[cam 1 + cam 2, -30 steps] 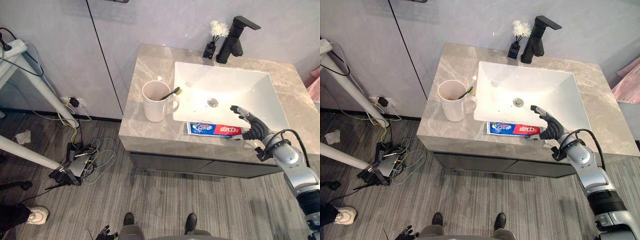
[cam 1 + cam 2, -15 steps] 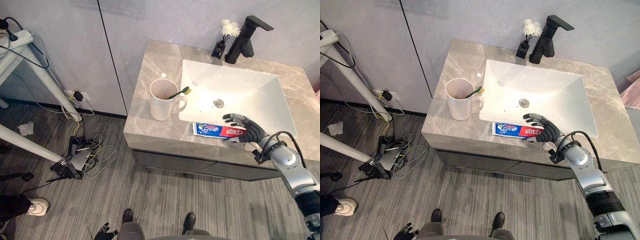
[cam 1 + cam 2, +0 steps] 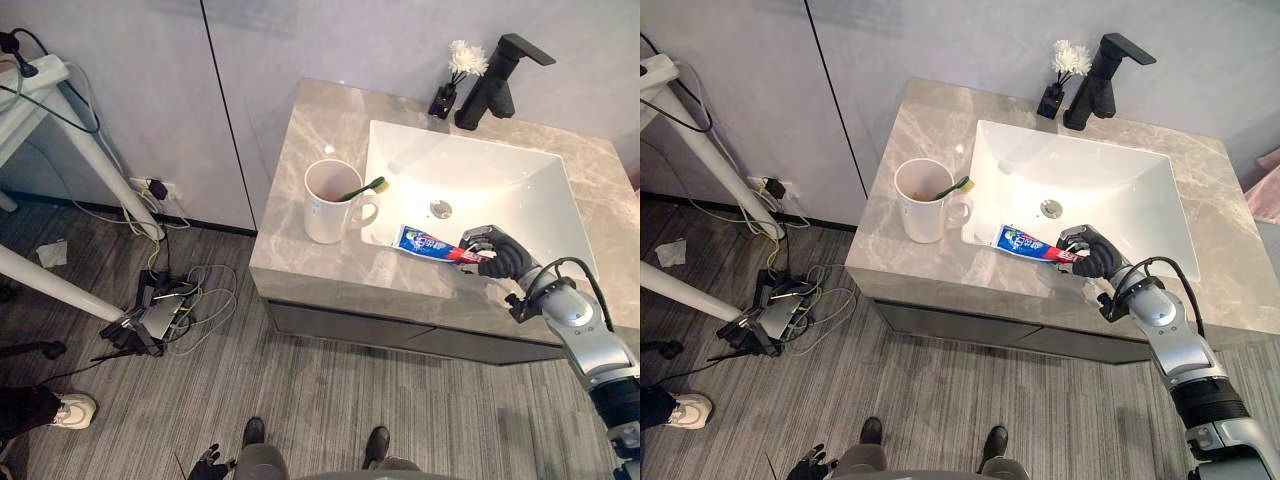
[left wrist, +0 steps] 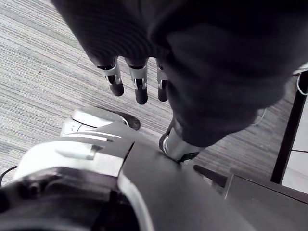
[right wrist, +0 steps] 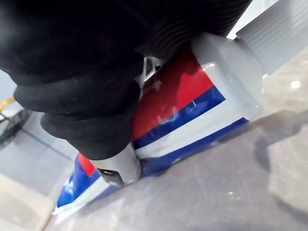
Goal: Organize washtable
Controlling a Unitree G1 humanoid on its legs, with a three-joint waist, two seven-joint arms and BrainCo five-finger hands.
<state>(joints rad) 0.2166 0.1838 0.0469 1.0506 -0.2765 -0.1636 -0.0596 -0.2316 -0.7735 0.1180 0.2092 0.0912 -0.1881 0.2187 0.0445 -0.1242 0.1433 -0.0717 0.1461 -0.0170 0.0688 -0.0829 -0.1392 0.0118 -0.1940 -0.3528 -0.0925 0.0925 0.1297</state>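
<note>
At the sink's (image 3: 520,185) front edge, your right hand (image 3: 497,258) has its fingers curled round the toothpaste tube (image 3: 428,244) at its cap end. Expect it light, soft and glossy, so hold the stiffer shoulder. Your left hand (image 4: 137,79) hangs slack-fingered above the floor (image 4: 43,72).

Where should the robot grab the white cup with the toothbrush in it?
The cup stands upright, and its handle points toward the sink. It is probably best to grip the handle, coming in from the sink side. The toothbrush leans out over the rim, so reaching in from above looks awkward.
</note>
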